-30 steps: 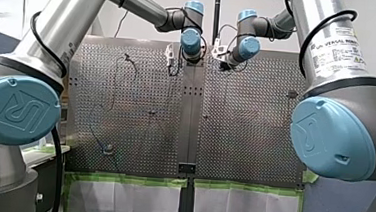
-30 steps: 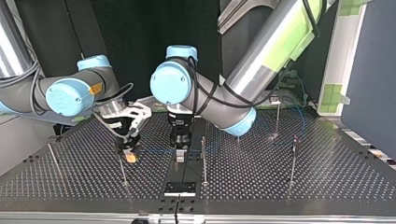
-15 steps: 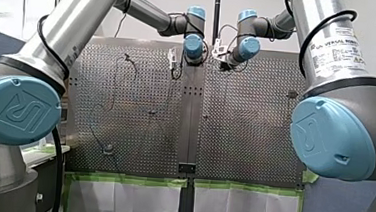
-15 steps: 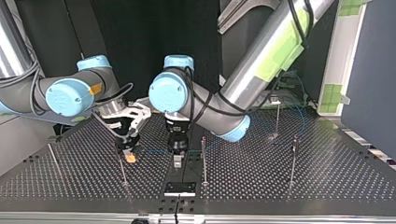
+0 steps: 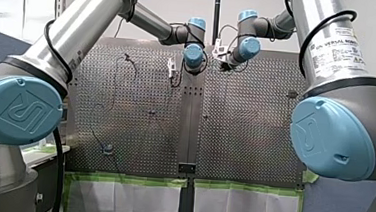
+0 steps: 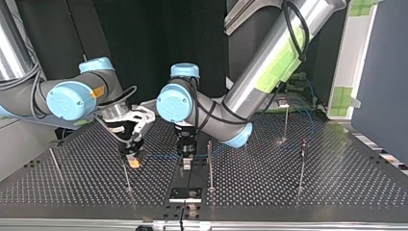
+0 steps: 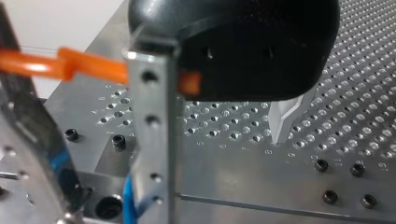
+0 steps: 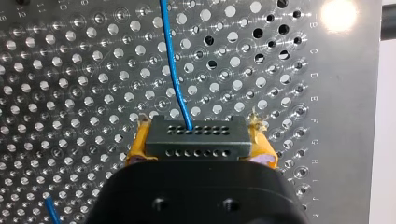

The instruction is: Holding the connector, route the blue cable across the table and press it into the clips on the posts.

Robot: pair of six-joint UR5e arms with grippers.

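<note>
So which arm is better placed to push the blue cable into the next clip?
Probably the left: my left gripper sits beside a post; my right gripper is busy holding the connector.

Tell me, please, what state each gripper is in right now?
Left gripper: open, no blue cable between its metal fingers.
Right gripper: shut on the grey perforated connector block, yellow pads either side.
</note>
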